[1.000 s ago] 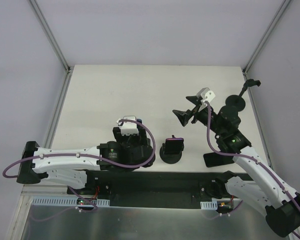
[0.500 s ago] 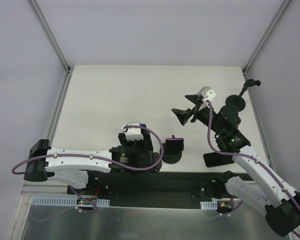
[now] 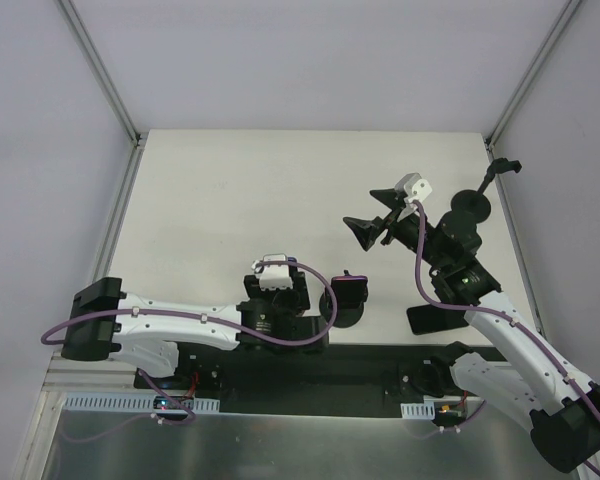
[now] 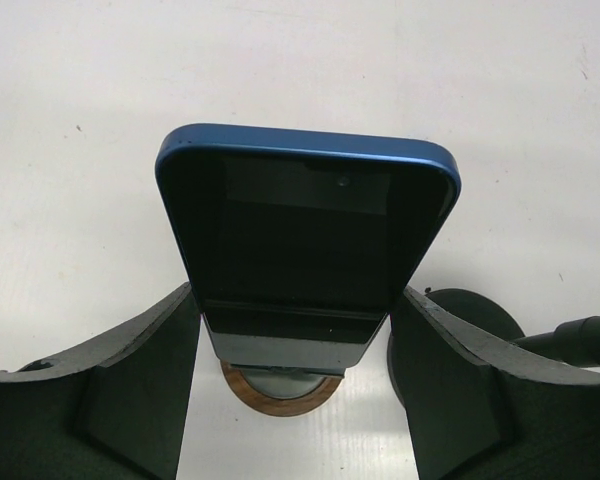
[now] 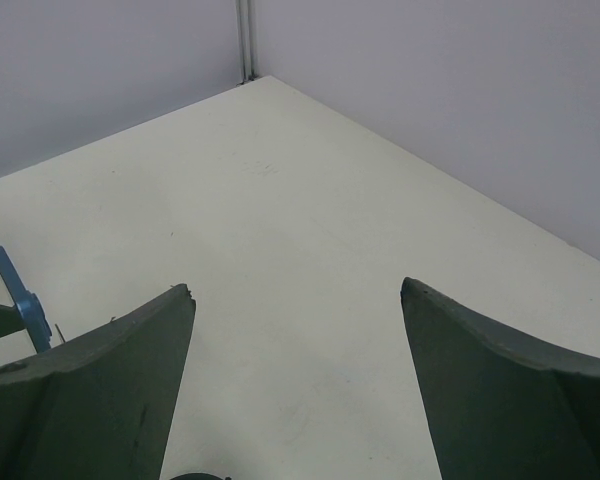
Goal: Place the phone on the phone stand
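Now, from the top camera, your left gripper [image 3: 292, 280] is reaching in just left of the phone stand [image 3: 348, 302] near the table's [image 3: 230, 190] front edge, while your right gripper [image 3: 366, 233] is hanging farther back, well apart from it. In the left wrist view, the fingers [image 4: 130, 385] are clamping the blue phone [image 4: 305, 235] by its side edges, partly spread, holding it tilted above the table. In the right wrist view, the jaws are standing wide, gripping nothing.
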Available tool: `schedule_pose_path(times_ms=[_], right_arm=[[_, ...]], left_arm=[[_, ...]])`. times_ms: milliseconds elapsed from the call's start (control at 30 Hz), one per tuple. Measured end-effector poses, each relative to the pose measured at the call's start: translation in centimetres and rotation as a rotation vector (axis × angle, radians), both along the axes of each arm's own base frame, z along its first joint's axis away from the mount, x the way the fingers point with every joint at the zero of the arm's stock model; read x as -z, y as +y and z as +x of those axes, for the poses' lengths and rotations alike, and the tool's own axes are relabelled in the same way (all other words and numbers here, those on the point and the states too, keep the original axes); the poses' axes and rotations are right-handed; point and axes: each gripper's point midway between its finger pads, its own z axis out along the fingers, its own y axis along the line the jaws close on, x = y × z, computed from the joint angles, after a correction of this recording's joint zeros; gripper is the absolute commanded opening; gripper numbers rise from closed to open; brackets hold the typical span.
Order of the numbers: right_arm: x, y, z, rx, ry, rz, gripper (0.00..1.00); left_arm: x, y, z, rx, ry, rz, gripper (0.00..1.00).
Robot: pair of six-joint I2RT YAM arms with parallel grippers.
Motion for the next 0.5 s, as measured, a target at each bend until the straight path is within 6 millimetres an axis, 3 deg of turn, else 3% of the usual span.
schedule_pose_path(times_ms=[500], right_arm=[[0.0, 0.0, 0.0, 0.0, 0.001, 0.002, 0.87]], left_arm=[[2.4, -0.5, 0.0, -0.015, 0.004, 0.052, 0.0]])
